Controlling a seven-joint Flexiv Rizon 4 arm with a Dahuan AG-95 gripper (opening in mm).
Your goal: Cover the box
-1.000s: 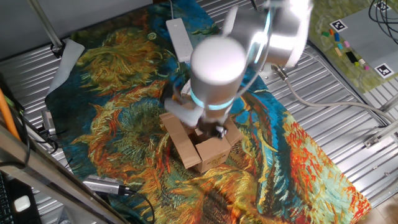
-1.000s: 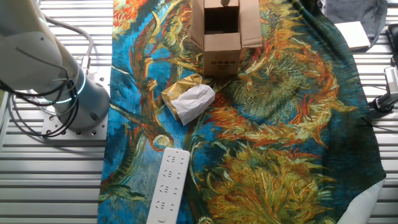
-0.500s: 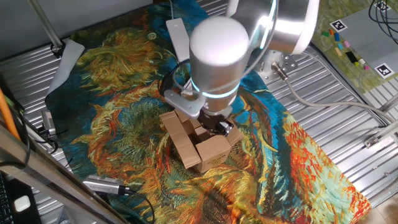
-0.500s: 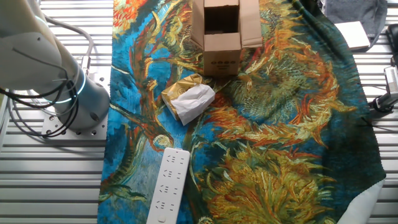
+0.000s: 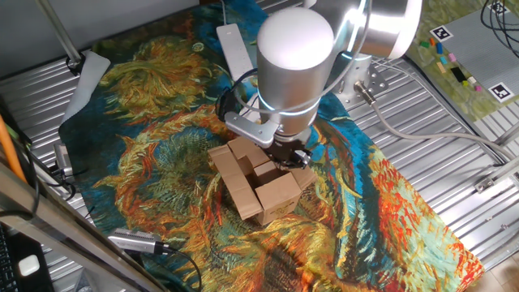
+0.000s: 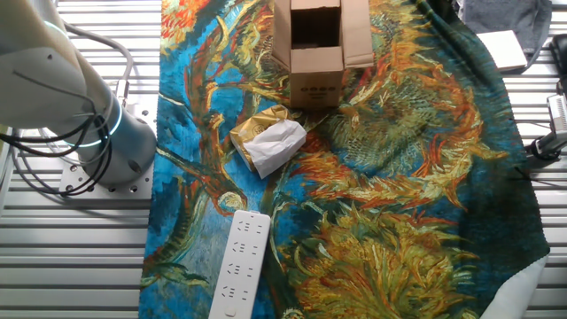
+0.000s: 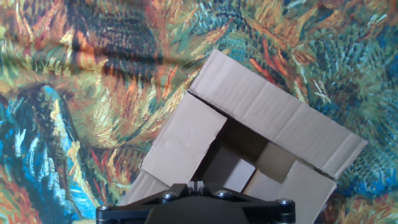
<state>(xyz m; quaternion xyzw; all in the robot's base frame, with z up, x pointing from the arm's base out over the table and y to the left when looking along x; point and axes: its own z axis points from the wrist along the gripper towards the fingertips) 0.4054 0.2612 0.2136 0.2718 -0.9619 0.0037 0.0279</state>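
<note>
The box (image 5: 272, 197) is a small brown cardboard carton standing on the painted cloth, its top flaps spread open. In the other fixed view the box (image 6: 317, 75) sits at the top edge and its dark inside shows. From the hand view I look down into the box (image 7: 273, 118), with one long flap folded out on the far side and a smaller flap at the left. My gripper (image 5: 289, 157) hangs just above the box's back right edge. Its fingertips (image 7: 196, 185) sit together at the bottom of the hand view, shut with nothing between them.
A crumpled white paper (image 6: 275, 142) lies on the cloth in front of the box. A white power strip (image 6: 239, 264) lies nearer the cloth's edge. The arm's base (image 6: 97, 133) stands on the slatted metal table to the left. Cables and a clamp (image 6: 545, 142) sit at the right.
The arm has risen a little over the box, so more of the carton's left side shows. The box, paper and power strip have not moved.
</note>
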